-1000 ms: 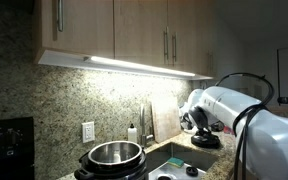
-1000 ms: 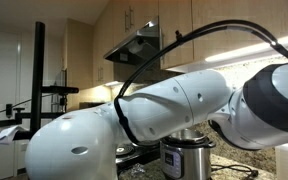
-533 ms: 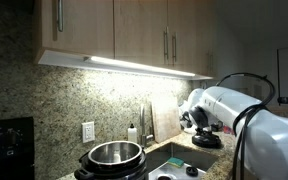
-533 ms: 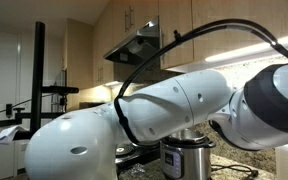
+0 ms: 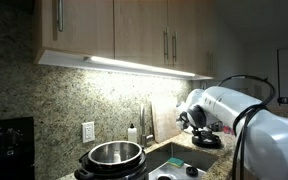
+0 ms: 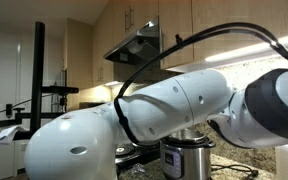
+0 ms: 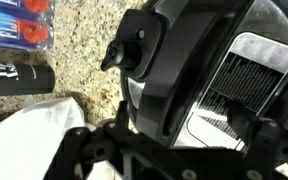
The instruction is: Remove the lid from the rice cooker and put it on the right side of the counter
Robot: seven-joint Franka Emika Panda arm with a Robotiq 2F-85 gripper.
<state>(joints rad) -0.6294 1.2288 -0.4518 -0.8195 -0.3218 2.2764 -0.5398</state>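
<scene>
The rice cooker stands uncovered left of the sink, its shiny steel inner pot showing; it also appears behind the arm in an exterior view. The black domed lid lies on the granite counter right of the sink. In the wrist view the lid fills the middle, its handle free of any contact. My gripper hangs just above the lid. It is open, with dark fingers spread wide on either side and nothing held.
The steel sink and faucet sit between cooker and lid, a soap bottle behind. Near the lid are a black can, a red-and-blue package and white cloth. The arm fills one exterior view.
The jaws have spread apart and let go of the lid, which stays on the counter. The gripper has moved slightly sideways above it.
</scene>
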